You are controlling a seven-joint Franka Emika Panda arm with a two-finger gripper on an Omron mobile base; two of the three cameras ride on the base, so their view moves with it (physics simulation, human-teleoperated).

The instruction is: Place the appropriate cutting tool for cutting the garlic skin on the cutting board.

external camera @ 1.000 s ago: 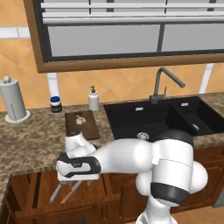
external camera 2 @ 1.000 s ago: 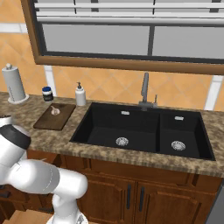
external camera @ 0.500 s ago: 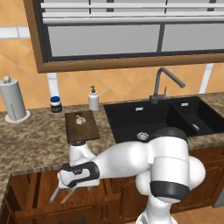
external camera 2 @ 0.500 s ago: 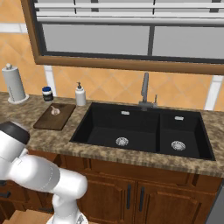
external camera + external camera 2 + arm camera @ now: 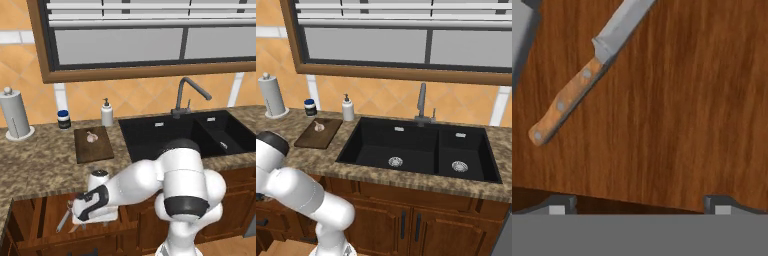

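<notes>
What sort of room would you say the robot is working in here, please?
A home-style kitchen, rendered: a black double sink with faucet set in a granite counter, and a cutting board holding garlic.

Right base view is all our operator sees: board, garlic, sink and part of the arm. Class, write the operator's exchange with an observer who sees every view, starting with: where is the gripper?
Observer: The gripper is low on the left, reaching into an open drawer under the counter.
Operator: Is the knife in there?
Observer: Yes. It lies flat on the drawer's wooden floor, handle nearer the gripper and blade pointing away.
Operator: Is it gripped?
Observer: No. The jaws are wide open with nothing between them, and the knife lies apart from both fingertips.
</notes>
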